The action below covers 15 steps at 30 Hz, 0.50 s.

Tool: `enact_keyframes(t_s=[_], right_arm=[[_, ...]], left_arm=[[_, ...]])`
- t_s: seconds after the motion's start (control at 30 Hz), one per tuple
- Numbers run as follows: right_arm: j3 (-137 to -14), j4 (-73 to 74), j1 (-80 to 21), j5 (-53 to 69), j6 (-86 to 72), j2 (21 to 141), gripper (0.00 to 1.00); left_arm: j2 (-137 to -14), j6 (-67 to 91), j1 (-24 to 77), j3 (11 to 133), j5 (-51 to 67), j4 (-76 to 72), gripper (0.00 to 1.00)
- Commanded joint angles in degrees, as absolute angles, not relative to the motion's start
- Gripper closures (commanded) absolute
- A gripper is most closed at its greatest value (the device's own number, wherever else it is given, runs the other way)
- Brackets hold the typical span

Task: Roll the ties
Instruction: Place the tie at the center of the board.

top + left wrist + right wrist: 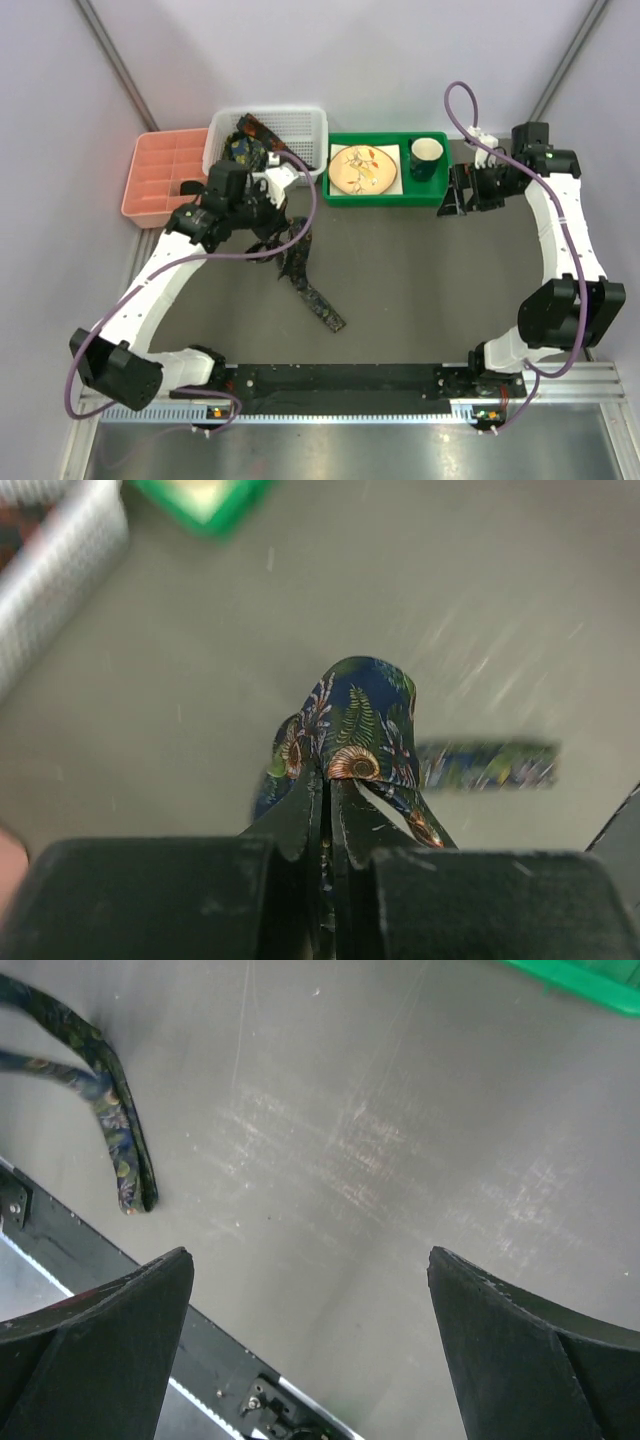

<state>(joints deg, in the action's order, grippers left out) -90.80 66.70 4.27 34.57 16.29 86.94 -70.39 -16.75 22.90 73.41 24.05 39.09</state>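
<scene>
Here, left gripper (326, 792) clamped on tie (360, 715), right gripper (310, 1255) splayed, hovering.

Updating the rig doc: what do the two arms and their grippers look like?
Both the left arm and the right arm have white links with bulky black joints. A purple cable loops along each. The left gripper and the right gripper are black, each with two flat, tapering fingers. No markings are legible.

Tie (355, 720) pinched part hidden between fingers (295, 820); table (480, 590) blurred; basket (316, 130) contents unclear.
</scene>
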Motion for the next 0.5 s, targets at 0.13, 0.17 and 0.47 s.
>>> enact_keyframes(t_s=[0.13,0.17,0.47], right_arm=[[-89.3,67.8,3.9,35.5,19.2,86.7,0.01],[-89.3,67.8,3.9,35.3,18.9,86.9,0.01],[-89.1,69.3,8.0,35.2,17.8,88.7,0.01]], left_arm=[[-65.9,-24.3,23.7,64.8,26.7,35.7,1.0],[-66.7,-24.3,24.9,64.9,27.3,35.2,1.0],[-91.9,-22.4,51.2,78.4,19.9,24.9,0.85]])
